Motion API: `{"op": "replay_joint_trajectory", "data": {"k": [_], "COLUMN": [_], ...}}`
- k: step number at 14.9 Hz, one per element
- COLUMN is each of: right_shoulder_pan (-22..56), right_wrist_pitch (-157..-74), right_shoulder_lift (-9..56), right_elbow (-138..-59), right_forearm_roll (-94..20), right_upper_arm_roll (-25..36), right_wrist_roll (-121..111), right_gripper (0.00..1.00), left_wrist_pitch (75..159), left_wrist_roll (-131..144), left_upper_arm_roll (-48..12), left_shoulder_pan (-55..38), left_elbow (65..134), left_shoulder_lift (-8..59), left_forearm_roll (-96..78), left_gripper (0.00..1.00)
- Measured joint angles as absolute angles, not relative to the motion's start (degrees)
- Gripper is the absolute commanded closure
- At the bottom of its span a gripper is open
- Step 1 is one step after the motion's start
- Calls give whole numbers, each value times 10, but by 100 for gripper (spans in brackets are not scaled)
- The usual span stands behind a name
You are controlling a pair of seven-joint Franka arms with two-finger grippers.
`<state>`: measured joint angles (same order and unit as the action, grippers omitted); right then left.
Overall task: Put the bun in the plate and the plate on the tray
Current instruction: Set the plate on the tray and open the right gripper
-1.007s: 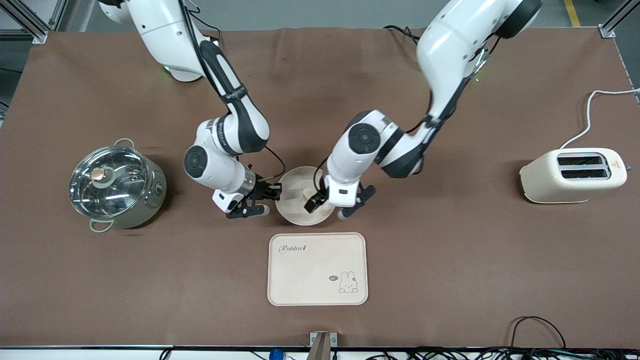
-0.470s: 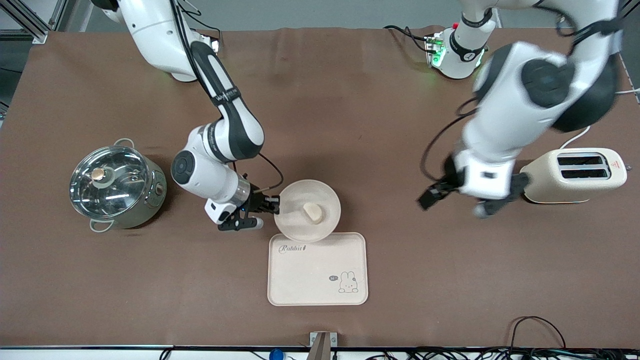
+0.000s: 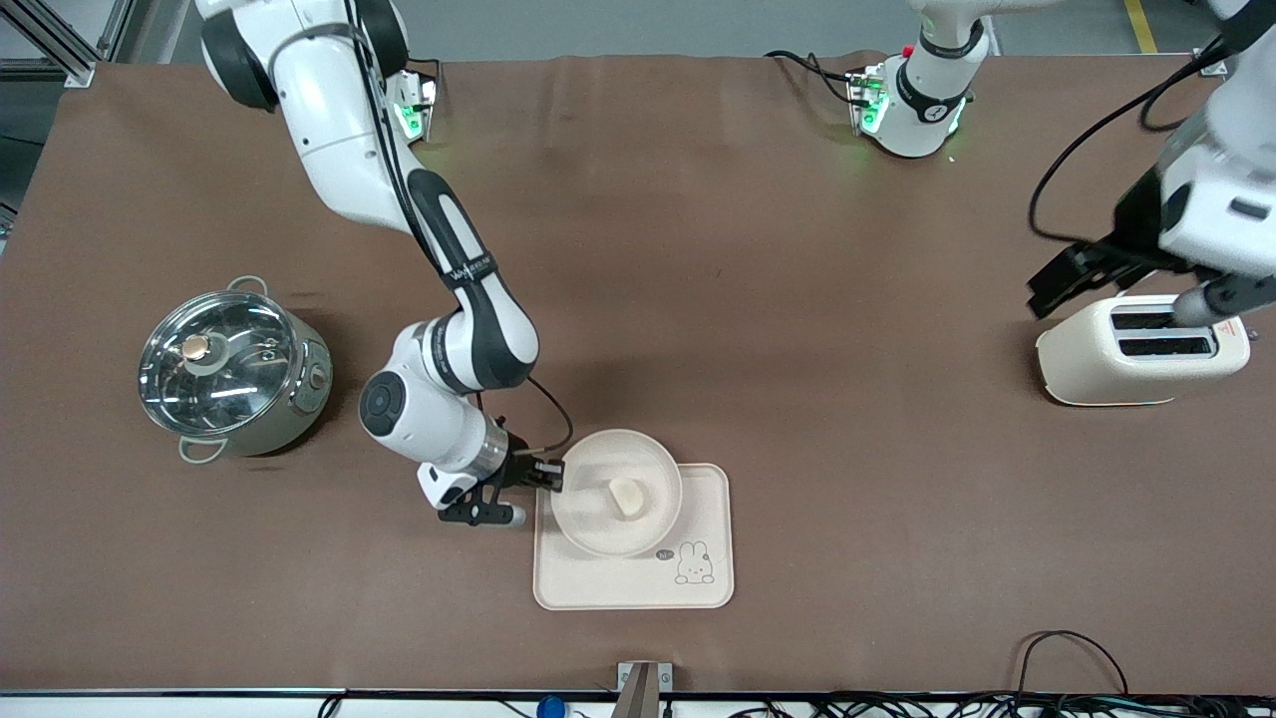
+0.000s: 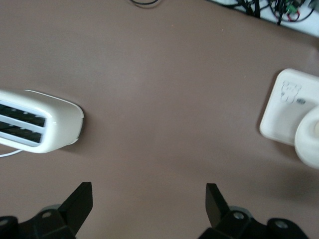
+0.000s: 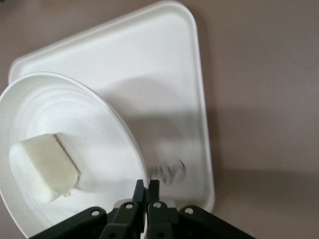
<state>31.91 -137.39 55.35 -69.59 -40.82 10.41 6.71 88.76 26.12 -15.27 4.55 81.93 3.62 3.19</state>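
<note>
The round cream plate point(image 3: 598, 514) carries the small cream-white bun point(image 3: 627, 496) and hangs over the tray point(image 3: 638, 583), covering its lettering. My right gripper point(image 3: 550, 477) is shut on the plate's rim at the edge toward the right arm's end. The right wrist view shows the bun point(image 5: 44, 167) in the plate point(image 5: 94, 154) above the tray point(image 5: 164, 89), with my right gripper point(image 5: 147, 186) pinching the rim. My left gripper point(image 3: 1121, 289) is open and empty over the table beside the toaster. The left wrist view shows my left gripper point(image 4: 148, 196) with jaws wide apart.
A cream toaster point(image 3: 1141, 349) stands toward the left arm's end, also in the left wrist view point(image 4: 37, 122). A steel pot with a glass lid point(image 3: 231, 371) stands toward the right arm's end. Cables run along the table's near edge.
My right gripper has carried the plate with the bun from the table's middle to over the tray. My left arm has swung away from the plate to beside the toaster.
</note>
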Motion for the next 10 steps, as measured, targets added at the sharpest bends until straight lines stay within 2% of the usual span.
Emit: {"op": "replay_joint_trajectory", "data": {"k": [2, 4, 10], "right_shoulder_pan": [300, 281, 272], "right_wrist_pitch": [-1373, -1373, -1351], "right_shoulder_lift": [609, 644, 658], "right_elbow": [-620, -579, -552], "right_forearm_roll": [-409, -409, -409], "right_upper_arm_roll": [85, 67, 59], "right_wrist_roll": [85, 87, 90], "right_gripper": [100, 100, 98], "left_wrist_pitch": [850, 823, 817], "left_wrist_roll": [208, 178, 134], "left_upper_arm_roll": [-131, -112, -109], "left_shoulder_pan": [45, 43, 54], "left_elbow": [821, 825, 848], "left_shoulder_lift": [15, 2, -7], "left_forearm_roll": [31, 30, 25], "left_gripper": [0, 0, 0]}}
